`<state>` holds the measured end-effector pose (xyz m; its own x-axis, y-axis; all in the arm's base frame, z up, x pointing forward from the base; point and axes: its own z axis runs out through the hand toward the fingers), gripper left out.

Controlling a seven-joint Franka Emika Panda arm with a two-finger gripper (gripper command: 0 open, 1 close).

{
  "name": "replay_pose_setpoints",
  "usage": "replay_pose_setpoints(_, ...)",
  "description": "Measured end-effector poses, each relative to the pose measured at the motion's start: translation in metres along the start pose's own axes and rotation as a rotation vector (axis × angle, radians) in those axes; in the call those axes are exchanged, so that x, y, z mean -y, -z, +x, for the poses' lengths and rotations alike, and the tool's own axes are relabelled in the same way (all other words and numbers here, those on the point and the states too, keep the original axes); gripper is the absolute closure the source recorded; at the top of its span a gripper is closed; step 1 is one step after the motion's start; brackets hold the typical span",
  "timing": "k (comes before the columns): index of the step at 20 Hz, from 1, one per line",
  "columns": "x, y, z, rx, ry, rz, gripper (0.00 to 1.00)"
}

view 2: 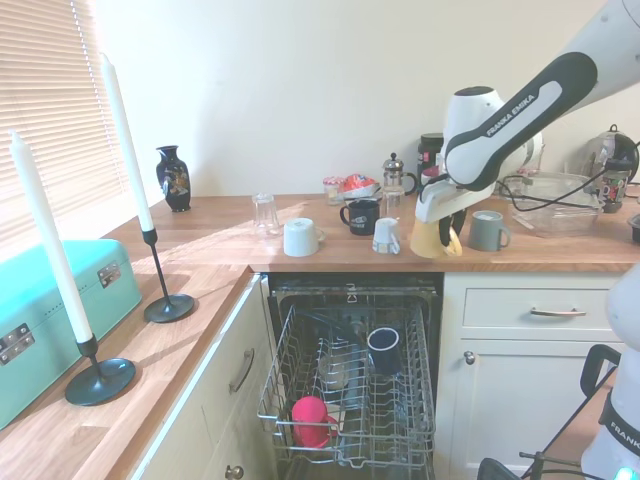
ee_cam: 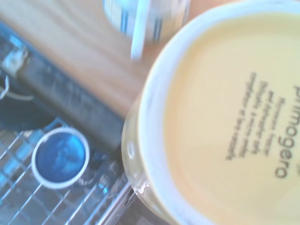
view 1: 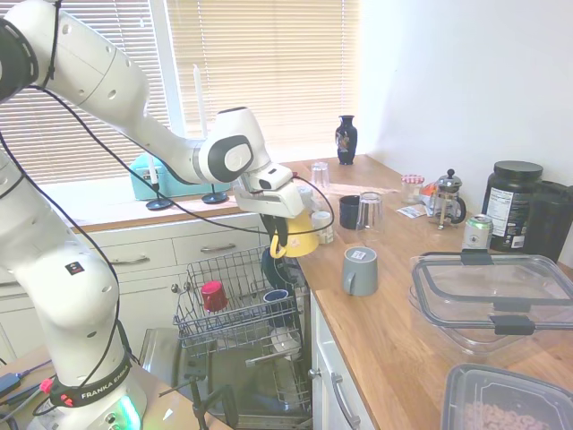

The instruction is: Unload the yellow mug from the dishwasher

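A glossy red cup [view 2: 308, 420] is sitting upside down in the dishwasher [view 2: 350, 395], in its grey wire rack, with a dark blue round cup [view 2: 383, 349] behind it. Beyond, at the wooden counter's [view 2: 330, 250] edge, the gripper [view 2: 442, 228] is clasping the upturned, smooth yellow mug [view 2: 433, 238].
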<state>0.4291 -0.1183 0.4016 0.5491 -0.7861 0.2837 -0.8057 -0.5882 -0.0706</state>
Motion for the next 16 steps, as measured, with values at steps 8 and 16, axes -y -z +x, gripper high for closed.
replay_pose_setpoints(8, -0.014, -0.032, 0.053, 0.046, -0.020, -0.061, 1.00)
replay_pose_setpoints(16, 0.002, -0.050, 0.080, 0.057, -0.013, -0.064, 1.00)
